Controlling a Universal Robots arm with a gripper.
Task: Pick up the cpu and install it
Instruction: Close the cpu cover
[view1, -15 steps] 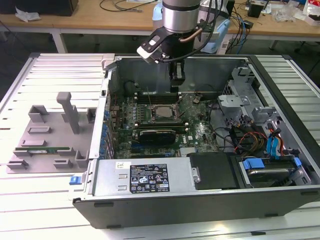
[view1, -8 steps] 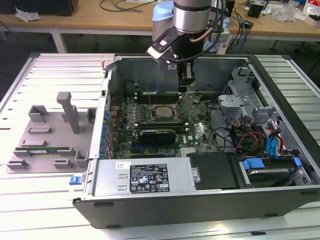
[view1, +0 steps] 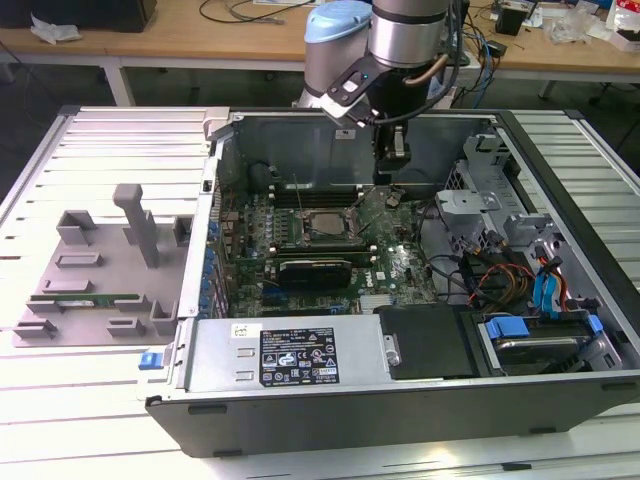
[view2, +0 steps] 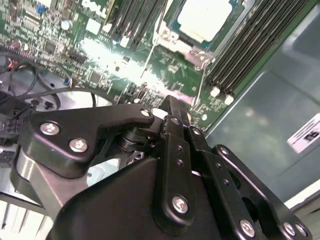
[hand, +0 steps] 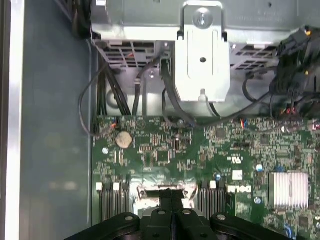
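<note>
Open black-and-grey metal computer case (view1: 400, 400) lies on its side on the white slatted tabletop (view1: 90, 420), with the green motherboard (view1: 400, 262) exposed.

The cpu (view1: 322, 225), a small flat square chip with a silvery-grey metal top plate, lies flat in the metal-framed socket (view1: 290, 228) near the middle of the motherboard. In the second wrist view the cpu (view2: 205, 17) shows as a pale square inside that frame, between rows of black memory slots (view2: 250, 50).

The black gripper (view1: 391, 183) hangs inside the case above the motherboard. It is to the exterior view's right of the socket, near it but apart from the cpu. In the first wrist view the fingers (hand: 165, 202) are pressed together along a thin seam, and nothing is seen between them.

A black rectangular graphics card (view1: 315, 268) sits just beside the socket, on the side nearer the exterior camera.

Outside the case, at the exterior view's left, a grey moulded fixture tray (view1: 100, 275) rests on the tabletop. It carries a long narrow green memory stick (view1: 85, 297).
</note>
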